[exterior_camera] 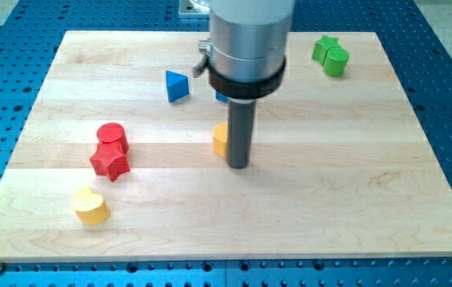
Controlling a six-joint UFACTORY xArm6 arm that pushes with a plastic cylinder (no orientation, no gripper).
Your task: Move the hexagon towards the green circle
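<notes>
You see only a sliver of the yellow block point(220, 139) beside my tip point(237, 167), a blue block point(221, 97) mostly hidden behind the arm point(248, 40), itself cut off at the view's top.

The wooden board point(329, 199) carries red point(110, 151), yellow point(91, 206), blue point(176, 86) and green point(331, 55) blocks.

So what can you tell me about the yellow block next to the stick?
Only a slice of the yellow block shows; my tip and the rod above it hide its right side. It looks like matte plastic with flat angled faces, likely the hexagon, lying flat on the wooden board near the middle. The rod stands right against it on the view's right; actual contact can't be confirmed. No other block touches it.
</notes>
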